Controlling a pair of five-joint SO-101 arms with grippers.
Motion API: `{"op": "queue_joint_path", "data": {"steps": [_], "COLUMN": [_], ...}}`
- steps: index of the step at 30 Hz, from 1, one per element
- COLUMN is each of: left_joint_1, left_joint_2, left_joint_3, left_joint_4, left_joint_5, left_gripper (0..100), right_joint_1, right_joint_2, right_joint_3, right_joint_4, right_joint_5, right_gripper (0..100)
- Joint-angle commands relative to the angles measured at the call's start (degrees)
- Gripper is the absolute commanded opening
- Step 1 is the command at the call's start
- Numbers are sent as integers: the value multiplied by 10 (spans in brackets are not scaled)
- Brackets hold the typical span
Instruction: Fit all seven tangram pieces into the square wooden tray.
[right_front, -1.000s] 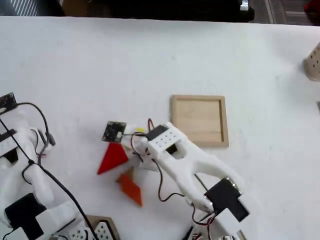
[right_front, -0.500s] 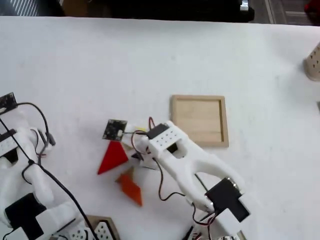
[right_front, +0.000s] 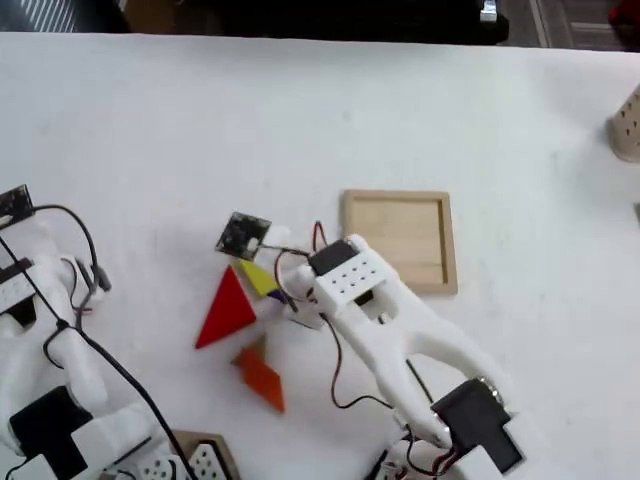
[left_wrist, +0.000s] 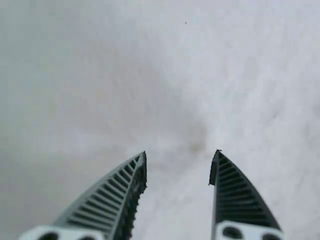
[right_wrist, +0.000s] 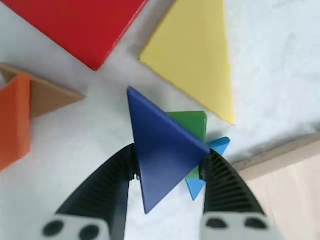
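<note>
- Under everything: white table (right_front: 150, 130), both arms at its near edge.
- Near right: right arm (right_front: 390, 330) stretches diagonally toward the table's middle, its wrist just beside the tray's near left corner.
- Near left corner: left arm (right_front: 50, 400). The left gripper (left_wrist: 177, 160) has its jaws spread over bare tabletop, with nothing between them.
- Table centre: square wooden tray (right_front: 400, 240), lying flat, no pieces inside.
- Left of the right arm's wrist: red triangle (right_front: 225, 310), flat, one sharp corner pointing to the far edge.
- Yellow triangle (right_front: 257, 278) lies just beside it, long axis slanting from far left to near right.
- Orange piece (right_front: 262, 378) lies nearer than the red one and slants the same way; a tan piece (right_wrist: 47, 95) touches its end.
- Right gripper (right_wrist: 167, 165) is clamped on the blue triangle (right_wrist: 162, 150), a finger on each side. Its sharp corner points away from the wrist, toward the red and yellow pieces.
- Green piece (right_wrist: 192, 122) and light-blue piece (right_wrist: 220, 145) peek out behind the blue triangle, beside the tray's edge.
</note>
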Motion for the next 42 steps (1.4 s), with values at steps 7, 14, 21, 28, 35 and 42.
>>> {"op": "queue_joint_path", "data": {"steps": [7,14,21,28,35,42], "left_joint_1": [14,14,14,13,13,13], "left_joint_2": [1,1,1,1,1,1], "left_joint_3": [-28,-27,-27,-27,-28,-29], "left_joint_4": [1,1,1,1,1,1], "left_joint_5": [-12,-12,-12,-12,-12,-11], "left_gripper": [211,211,211,211,211,211], "right_joint_1": [-2,-1,-2,-4,-55,-56], "right_joint_2": [44,67,67,66,26,39], "right_joint_3": [-22,-43,-44,-69,-107,-78], "right_joint_4": [1,2,0,46,137,41], "right_joint_5": [-7,-7,-7,-8,-41,-39], "right_gripper": [170,187,65,163,289,289]}}
